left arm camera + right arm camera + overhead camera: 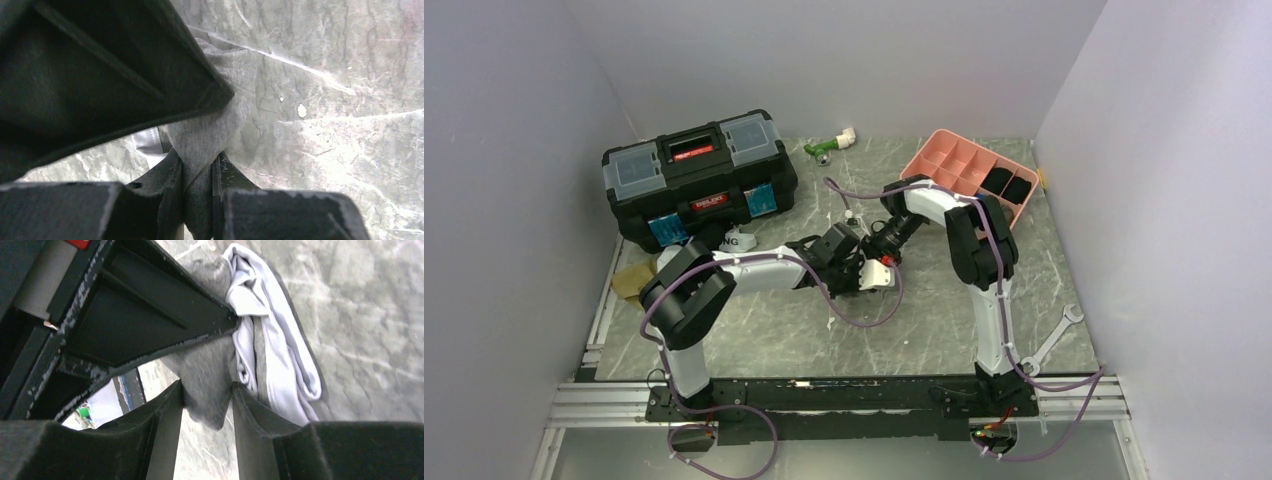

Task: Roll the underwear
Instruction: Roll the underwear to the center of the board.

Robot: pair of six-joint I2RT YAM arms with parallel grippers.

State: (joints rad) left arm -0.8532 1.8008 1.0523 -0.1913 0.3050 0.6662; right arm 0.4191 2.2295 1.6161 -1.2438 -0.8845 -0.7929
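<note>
My left claw (197, 159) pinches and my right claw (207, 390) lets go of the grey underwear (232, 80) low over the middle of the table (350, 165); I judge it light, soft and limp, best held at its thicker edge.

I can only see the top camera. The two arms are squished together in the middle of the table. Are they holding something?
Observer: Yes. The left wrist view shows the left tool shut on grey underwear, with the cloth pinched between its fingers.
Operator: Is the other arm holding it too?
Observer: The right wrist view shows the right tool letting go of grey cloth, which looks like the same underwear.
</note>
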